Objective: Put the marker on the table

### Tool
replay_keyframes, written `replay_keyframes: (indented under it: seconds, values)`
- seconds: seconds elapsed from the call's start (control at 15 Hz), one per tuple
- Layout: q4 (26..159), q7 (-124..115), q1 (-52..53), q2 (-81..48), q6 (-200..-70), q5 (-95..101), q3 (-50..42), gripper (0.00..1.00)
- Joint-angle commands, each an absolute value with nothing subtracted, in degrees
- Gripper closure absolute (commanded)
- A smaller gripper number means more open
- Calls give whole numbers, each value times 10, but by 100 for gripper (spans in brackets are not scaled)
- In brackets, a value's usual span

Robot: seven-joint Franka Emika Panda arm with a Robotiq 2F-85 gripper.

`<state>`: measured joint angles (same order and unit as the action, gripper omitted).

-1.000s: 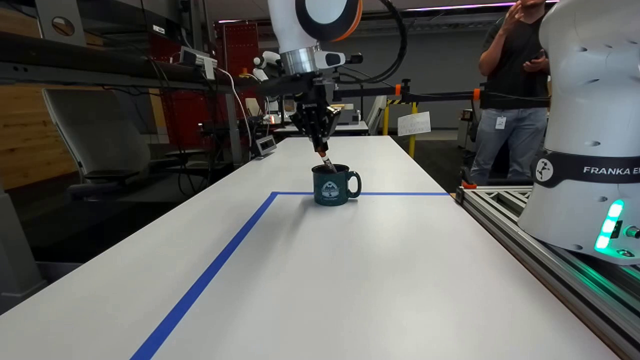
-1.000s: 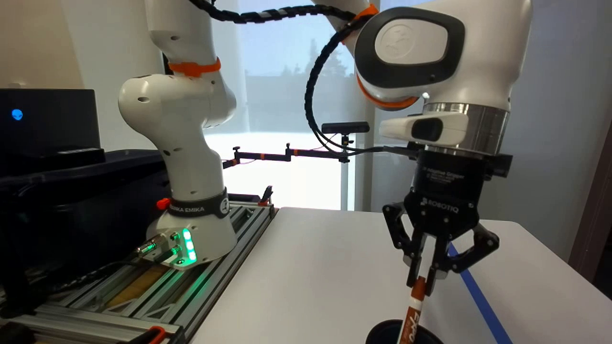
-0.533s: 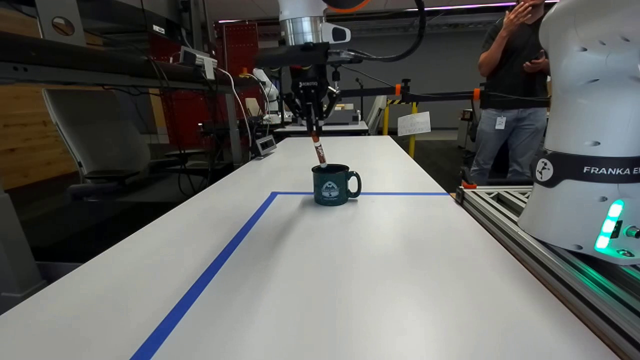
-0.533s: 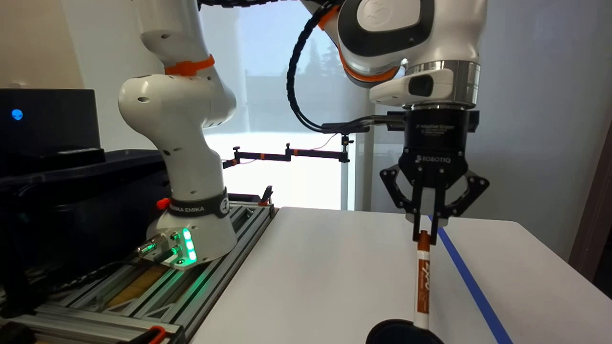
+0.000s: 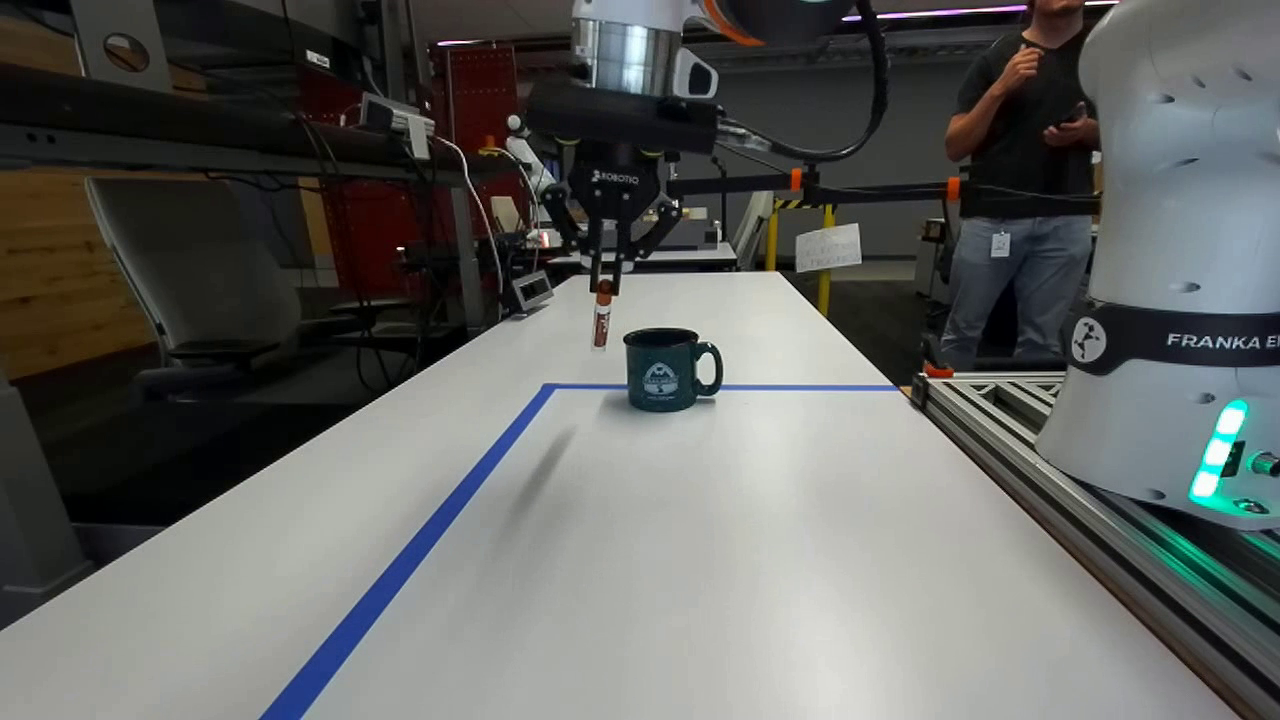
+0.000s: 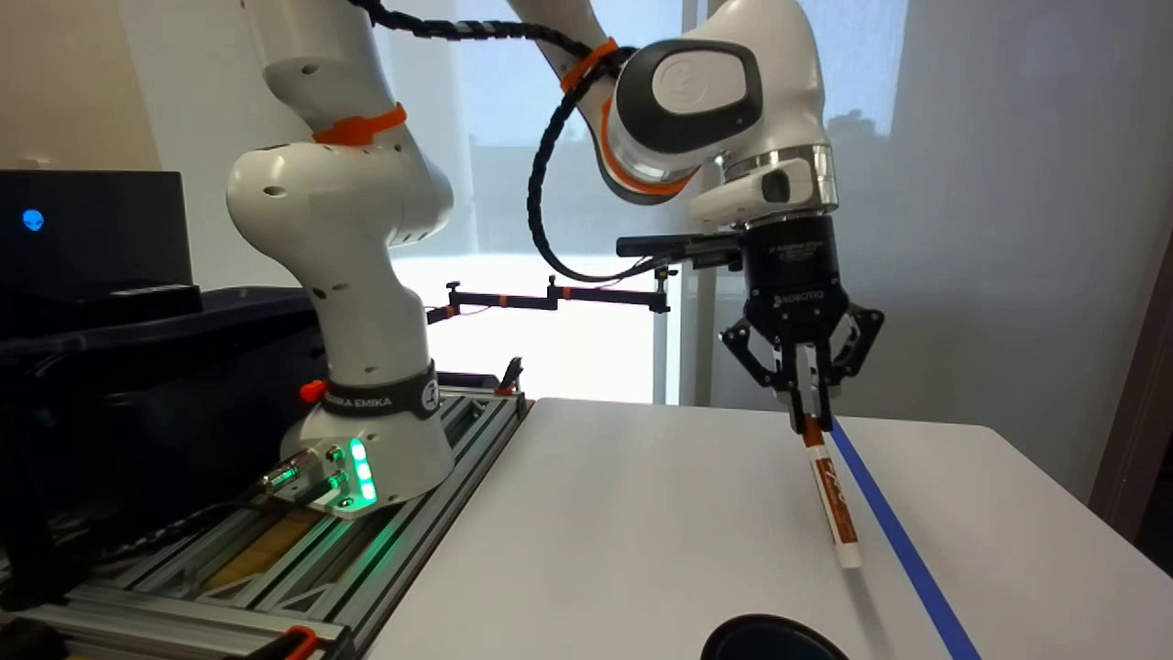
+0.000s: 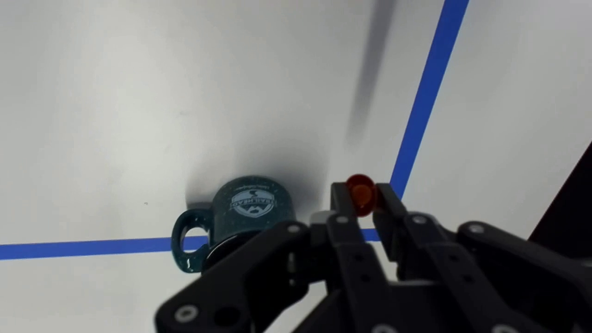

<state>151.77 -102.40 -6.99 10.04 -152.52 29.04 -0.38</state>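
Observation:
The marker (image 6: 832, 490), orange-brown and white, hangs from my gripper (image 6: 812, 426) by its orange end. The gripper is shut on it. The marker is tilted, with its white lower end above the white table (image 6: 596, 568) and its shadow on the surface below. In an exterior view the marker (image 5: 601, 325) and gripper (image 5: 604, 288) are left of the mug, and the marker is apart from it. In the wrist view I see the marker (image 7: 360, 194) end-on between the fingertips; the rest of it is hidden. The table (image 7: 115, 115) lies below.
The dark teal mug (image 5: 655, 375) stands upright on the table at a blue tape line (image 5: 480, 470). It also shows in the wrist view (image 7: 249, 203), left of the gripper. A metal rail frame (image 5: 1080, 560) runs along the table's edge. A person (image 5: 1030, 180) stands behind.
The gripper has lifted the marker out of the mug and carried it aside, leftward in an exterior view. The mug has not moved.

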Motion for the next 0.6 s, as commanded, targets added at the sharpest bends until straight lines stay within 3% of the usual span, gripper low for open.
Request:
replay_keyframes:
  seconds: [0.0, 0.53]
  values:
    - [1561, -1031, -97, 75, -1660, 342, 6, 96]
    - [1563, -1025, -125, -42, -1835, 436, -32, 96]
